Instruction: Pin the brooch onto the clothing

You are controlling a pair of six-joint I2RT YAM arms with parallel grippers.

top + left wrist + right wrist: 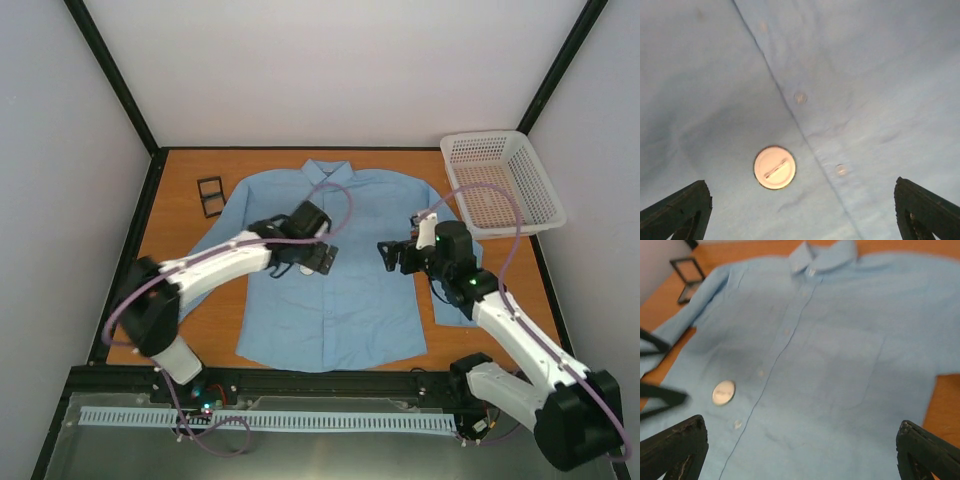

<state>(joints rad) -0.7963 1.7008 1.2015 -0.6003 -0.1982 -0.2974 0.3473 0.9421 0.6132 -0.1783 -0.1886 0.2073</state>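
Note:
The light blue shirt [345, 305] lies flat on the table, collar at the far side. The brooch [774, 167] is a small round pale disc lying on the shirt just left of the button placket, pin side up. It also shows in the right wrist view [723, 392]. My left gripper [322, 257] hovers right over it, open and empty, its fingers wide on either side [802, 212]. My right gripper [395, 255] is open and empty above the shirt's chest [801, 452], to the right of the brooch. In the top view the left gripper hides part of the brooch.
A small black hinged box [211, 196] lies open on the wood table left of the shirt's shoulder, also seen in the right wrist view [687, 272]. A white mesh basket [500, 180] stands at the far right corner. Black frame rails border the table.

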